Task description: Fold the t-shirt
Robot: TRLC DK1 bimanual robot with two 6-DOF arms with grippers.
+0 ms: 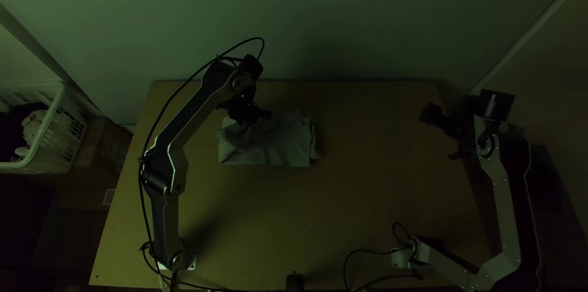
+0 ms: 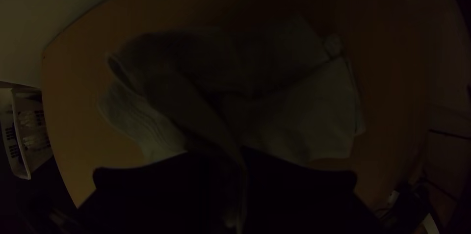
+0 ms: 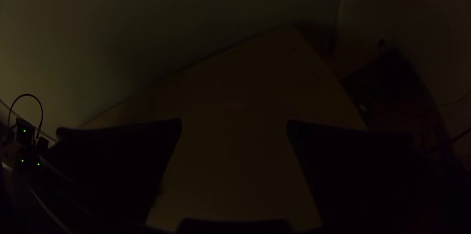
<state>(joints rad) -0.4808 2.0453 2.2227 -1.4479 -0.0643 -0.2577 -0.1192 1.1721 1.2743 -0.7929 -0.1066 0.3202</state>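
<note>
The grey t-shirt (image 1: 269,148) lies as a compact folded bundle on the far half of the table, left of centre. My left gripper (image 1: 256,119) is over its far left part. In the left wrist view, a raised, creased strip of the t-shirt (image 2: 314,121) runs in between the fingers of my left gripper (image 2: 216,158), which is shut on it. The folds under the fingers are partly hidden. Off by the table's right edge, away from the cloth, my right gripper (image 1: 442,135) stands open. The right wrist view shows bare table between the wide-spread fingers of my right gripper (image 3: 234,128).
Bare wood of the table (image 1: 380,188) spreads right of the shirt and in front of it. A white basket (image 1: 61,105) holding cloth stands beyond the left edge. A wall rises behind the table, and black cables lie near the front edge.
</note>
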